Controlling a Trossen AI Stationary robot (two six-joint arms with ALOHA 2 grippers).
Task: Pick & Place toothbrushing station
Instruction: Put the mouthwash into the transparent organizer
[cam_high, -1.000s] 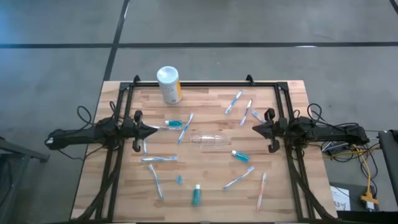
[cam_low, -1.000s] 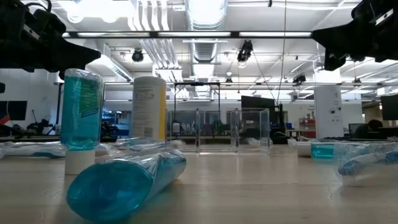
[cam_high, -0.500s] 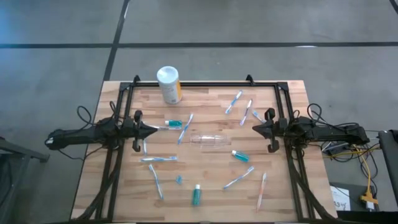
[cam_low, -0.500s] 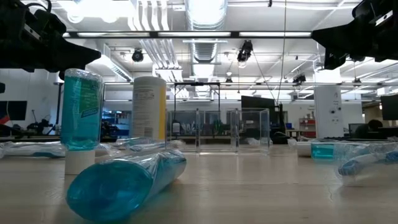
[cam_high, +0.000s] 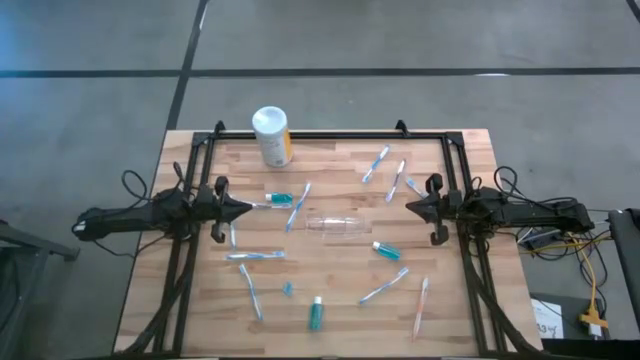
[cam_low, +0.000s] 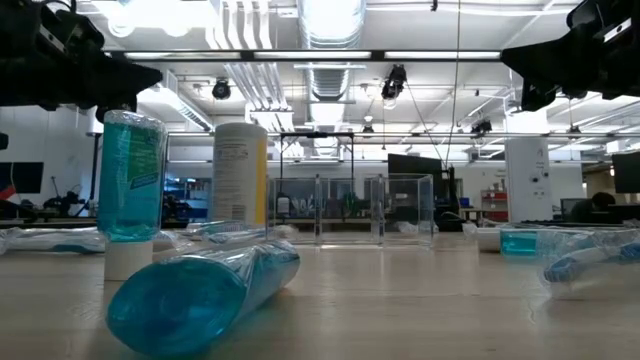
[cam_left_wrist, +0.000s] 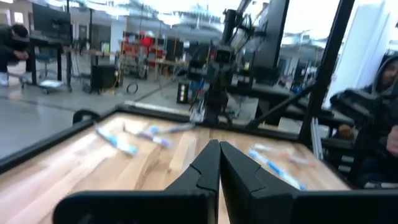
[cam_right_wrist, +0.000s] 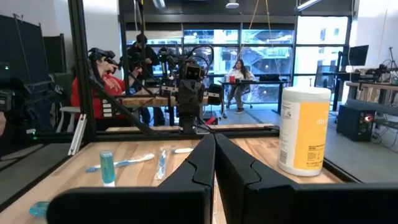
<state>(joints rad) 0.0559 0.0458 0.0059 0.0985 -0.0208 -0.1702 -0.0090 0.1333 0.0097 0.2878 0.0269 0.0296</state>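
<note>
From overhead I see my left gripper (cam_high: 246, 209) hanging over the tabletop's (cam_high: 460, 300) left side, jaws clenched on nothing, tip just short of a small teal tube (cam_high: 279, 199) and a toothbrush (cam_high: 298, 205). Its wrist view confirms the jaws pressed together, with blurred toothbrushes beyond. More toothbrushes (cam_high: 256, 256) lie near the left front, another teal tube (cam_high: 316, 314) near the front edge. The white canister with a yellow label (cam_high: 272, 137) stands at the back edge. The clear plastic divided holder stands upright mid-table, between both arms; overhead it barely shows. The low view gives what overhead cannot: one teal tube standing on its white cap (cam_low: 131, 192), another lying flat (cam_low: 203, 295) close to the lens. Further right, a teal tube (cam_high: 387, 250) and scattered toothbrushes (cam_high: 396, 181). My right gripper (cam_high: 409, 206) waits over the right side, jaws clenched, empty. Its wrist view shows people (cam_right_wrist: 104, 87) in the room behind.
</note>
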